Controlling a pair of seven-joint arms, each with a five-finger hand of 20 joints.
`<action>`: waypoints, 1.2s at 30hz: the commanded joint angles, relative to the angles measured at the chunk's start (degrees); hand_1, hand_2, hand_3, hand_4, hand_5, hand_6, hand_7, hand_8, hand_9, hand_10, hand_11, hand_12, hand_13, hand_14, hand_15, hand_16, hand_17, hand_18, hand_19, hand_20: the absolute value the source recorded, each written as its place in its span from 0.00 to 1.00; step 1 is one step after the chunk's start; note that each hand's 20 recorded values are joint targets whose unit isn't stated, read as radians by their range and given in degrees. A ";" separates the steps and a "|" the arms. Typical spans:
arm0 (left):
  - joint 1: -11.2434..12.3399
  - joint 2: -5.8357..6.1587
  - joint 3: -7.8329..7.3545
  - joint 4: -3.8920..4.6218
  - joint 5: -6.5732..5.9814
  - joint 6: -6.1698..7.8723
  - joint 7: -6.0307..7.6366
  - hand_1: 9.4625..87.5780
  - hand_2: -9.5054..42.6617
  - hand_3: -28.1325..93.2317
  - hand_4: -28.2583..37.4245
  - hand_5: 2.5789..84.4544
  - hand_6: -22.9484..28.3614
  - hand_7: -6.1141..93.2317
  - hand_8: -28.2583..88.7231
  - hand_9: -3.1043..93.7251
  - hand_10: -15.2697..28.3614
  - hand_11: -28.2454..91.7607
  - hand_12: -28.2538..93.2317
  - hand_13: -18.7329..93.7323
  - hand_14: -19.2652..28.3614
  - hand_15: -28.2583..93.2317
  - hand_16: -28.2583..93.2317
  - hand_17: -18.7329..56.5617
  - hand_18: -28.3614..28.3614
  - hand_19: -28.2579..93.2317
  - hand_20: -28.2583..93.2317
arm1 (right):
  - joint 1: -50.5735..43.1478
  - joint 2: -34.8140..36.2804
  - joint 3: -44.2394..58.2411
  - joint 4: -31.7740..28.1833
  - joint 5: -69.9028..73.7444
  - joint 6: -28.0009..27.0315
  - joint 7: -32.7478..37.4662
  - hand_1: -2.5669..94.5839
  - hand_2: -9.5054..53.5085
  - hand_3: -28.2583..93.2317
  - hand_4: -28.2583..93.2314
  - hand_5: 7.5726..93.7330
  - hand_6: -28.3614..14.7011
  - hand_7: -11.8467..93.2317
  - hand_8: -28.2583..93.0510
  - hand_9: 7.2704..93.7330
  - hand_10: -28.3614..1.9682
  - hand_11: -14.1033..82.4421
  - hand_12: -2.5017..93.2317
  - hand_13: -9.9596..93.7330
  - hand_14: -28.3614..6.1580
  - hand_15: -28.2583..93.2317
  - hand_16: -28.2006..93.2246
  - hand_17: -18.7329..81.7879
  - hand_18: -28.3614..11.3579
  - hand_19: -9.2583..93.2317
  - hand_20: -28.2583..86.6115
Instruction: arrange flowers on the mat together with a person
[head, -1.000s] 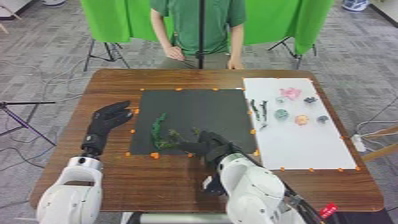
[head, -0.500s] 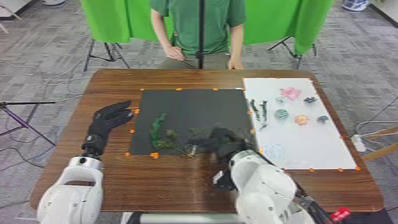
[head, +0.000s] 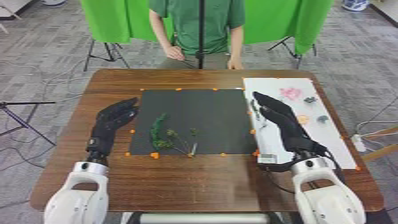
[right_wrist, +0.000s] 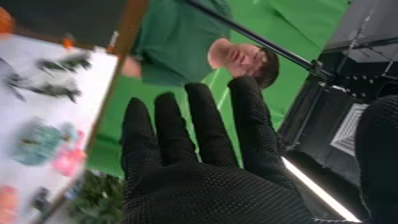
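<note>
In the head view, my left hand (head: 114, 120) is open at the left edge of the dark mat (head: 213, 117). My right hand (head: 282, 116) stands open over the white sheet (head: 329, 152), holding nothing. Green stems (head: 158, 131) and small leafy sprigs (head: 173, 135) lie on the mat's lower left part. A pink flower (head: 290, 93) and an orange one (head: 303, 119) lie on the white sheet. In the right wrist view, my right hand (right_wrist: 200, 187) has straight fingers; beyond it lie a teal flower (right_wrist: 37, 142), the pink flower (right_wrist: 69, 160) and dark green sprigs (right_wrist: 53, 89).
Orange markers (head: 155, 155) line the edges of the mat and sheet. The brown table (head: 178, 182) extends in front of the mat. Across it sits a person with both hands lowered, at the far side.
My right hand has moved from the mat's lower part to the right, over the white sheet. It has left the sprigs on the mat. My left hand has shifted slightly.
</note>
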 joint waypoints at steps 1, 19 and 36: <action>4.62 1.04 -1.69 -2.24 2.18 -1.69 -0.25 0.29 0.03 0.76 0.25 0.52 0.55 0.21 0.18 0.50 0.65 0.41 0.35 0.48 0.79 0.41 0.23 0.29 0.74 0.35 0.38 | -3.22 -4.58 2.76 1.10 37.64 -3.29 -13.67 0.06 0.25 0.84 0.09 0.32 0.63 0.18 0.18 0.33 0.47 0.17 0.16 0.32 0.49 0.24 0.40 0.32 0.37 0.10 0.44; -0.23 -1.55 0.93 -0.51 3.27 0.69 3.24 0.29 0.04 0.77 0.24 0.51 0.54 0.21 0.18 0.48 0.64 0.39 0.35 0.46 0.78 0.36 0.25 0.29 0.73 0.31 0.37 | 0.89 -7.48 4.79 5.31 35.64 -2.74 -14.69 0.06 0.24 0.86 0.09 0.43 0.63 0.21 0.17 0.41 0.45 0.20 0.16 0.38 0.47 0.29 0.38 0.35 0.37 0.10 0.45; -1.48 -1.33 2.40 -0.65 1.52 2.00 3.20 0.28 0.05 0.77 0.24 0.52 0.55 0.22 0.18 0.49 0.65 0.40 0.35 0.47 0.78 0.38 0.25 0.29 0.73 0.32 0.37 | 1.34 -4.73 3.46 4.10 34.61 -1.19 -14.07 0.06 0.25 0.85 0.09 0.44 0.63 0.22 0.17 0.42 0.44 0.20 0.17 0.39 0.44 0.31 0.37 0.35 0.35 0.10 0.45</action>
